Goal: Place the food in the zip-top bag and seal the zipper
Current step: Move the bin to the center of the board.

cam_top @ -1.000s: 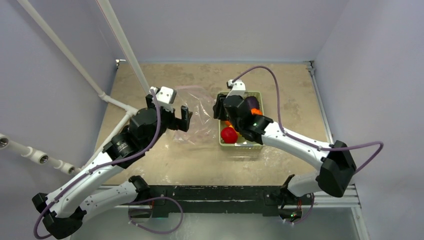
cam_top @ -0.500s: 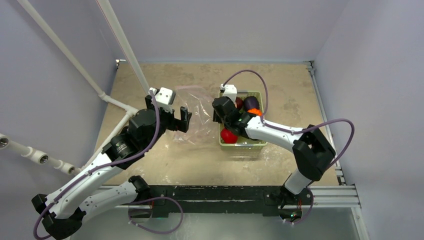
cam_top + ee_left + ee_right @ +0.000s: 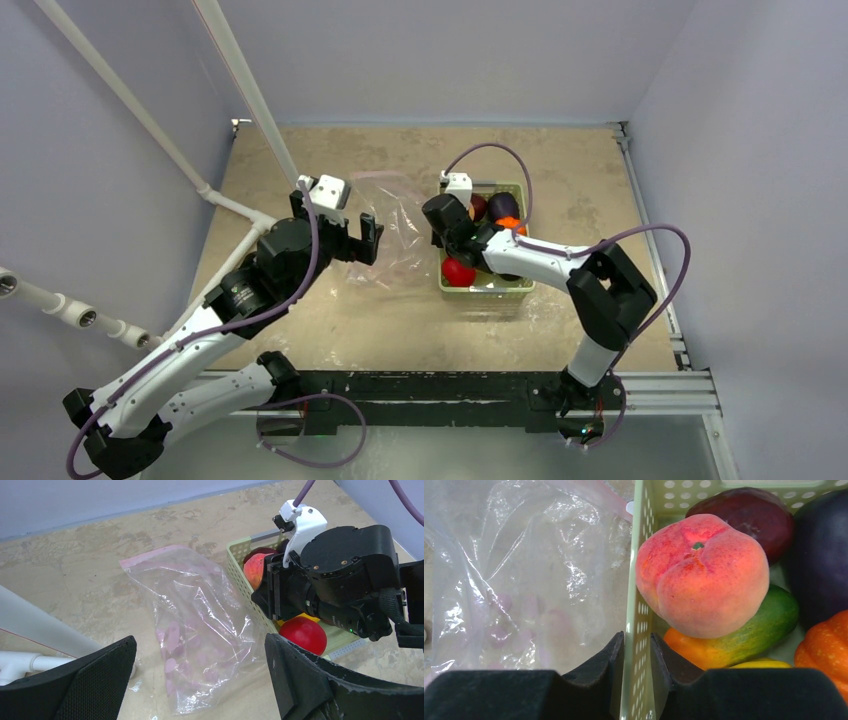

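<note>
The clear zip-top bag (image 3: 395,235) lies flat left of the pale green basket (image 3: 522,287), and its pink zipper (image 3: 150,555) is at the far end. The food sits in the basket: a peach (image 3: 701,575), dark plum (image 3: 744,515), eggplant (image 3: 824,555), pumpkin (image 3: 826,645), a green-orange pepper (image 3: 744,635) and a red apple (image 3: 302,634). My right gripper (image 3: 638,645) is shut on the basket's left wall (image 3: 639,580), one pad on each side. My left gripper (image 3: 200,650) hovers wide open over the left edge of the bag (image 3: 200,630), holding nothing.
White pipes (image 3: 230,205) run along the left side behind my left arm. The table's back wall lies just beyond the basket and bag. My right arm's elbow (image 3: 610,290) reaches over the table right of the basket.
My right gripper came down to the basket's left wall and its jaws narrowed onto it. Its elbow swung inward. The left arm has not moved.
</note>
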Available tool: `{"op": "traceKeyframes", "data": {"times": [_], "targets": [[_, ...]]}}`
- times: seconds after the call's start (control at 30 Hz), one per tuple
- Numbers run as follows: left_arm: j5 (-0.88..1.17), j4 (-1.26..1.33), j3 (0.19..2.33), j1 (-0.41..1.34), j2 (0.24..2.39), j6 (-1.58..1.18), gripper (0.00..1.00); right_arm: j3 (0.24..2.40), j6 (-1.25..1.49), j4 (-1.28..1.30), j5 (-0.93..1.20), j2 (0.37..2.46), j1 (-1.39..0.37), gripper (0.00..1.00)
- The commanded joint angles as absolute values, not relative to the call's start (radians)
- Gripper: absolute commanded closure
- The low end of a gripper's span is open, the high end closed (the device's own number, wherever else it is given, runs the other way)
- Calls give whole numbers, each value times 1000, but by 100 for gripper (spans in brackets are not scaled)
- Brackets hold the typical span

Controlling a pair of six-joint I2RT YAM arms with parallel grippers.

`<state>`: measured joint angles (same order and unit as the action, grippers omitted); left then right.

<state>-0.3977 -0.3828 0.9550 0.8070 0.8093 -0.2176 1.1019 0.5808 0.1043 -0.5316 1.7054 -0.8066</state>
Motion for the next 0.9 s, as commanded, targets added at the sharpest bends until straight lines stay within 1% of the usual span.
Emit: {"op": "traceKeyframes", "data": {"times": [0.0, 0.1, 0.27, 0.4, 0.63, 0.7, 0.77, 0.8, 0.87], "targets": [[-402, -356, 953, 802, 799, -212, 1, 1141, 583, 78, -564, 1712, -798, 74], [-405, -356, 951, 802, 802, -212, 1, 1138, 580, 74, -567, 1718, -791, 77], [-408, -356, 952, 804, 803, -212, 1, 1117, 577, 82, -581, 1700, -765, 92], [-405, -356, 952, 803, 809, -211, 1, 1089, 567, 82, -574, 1664, -740, 100], [-406, -357, 952, 803, 830, -217, 1, 1049, 564, 74, -555, 1628, -727, 100], [-404, -357, 955, 803, 842, -225, 1, 1051, 564, 74, -554, 1621, -726, 85], [-398, -357, 958, 803, 857, -232, 1, 1053, 564, 74, -562, 1605, -727, 67], [-398, -356, 958, 803, 865, -237, 1, 1056, 560, 74, -561, 1594, -726, 60], [-397, -351, 963, 803, 882, -248, 1, 1066, 555, 83, -560, 1568, -727, 51]]}}
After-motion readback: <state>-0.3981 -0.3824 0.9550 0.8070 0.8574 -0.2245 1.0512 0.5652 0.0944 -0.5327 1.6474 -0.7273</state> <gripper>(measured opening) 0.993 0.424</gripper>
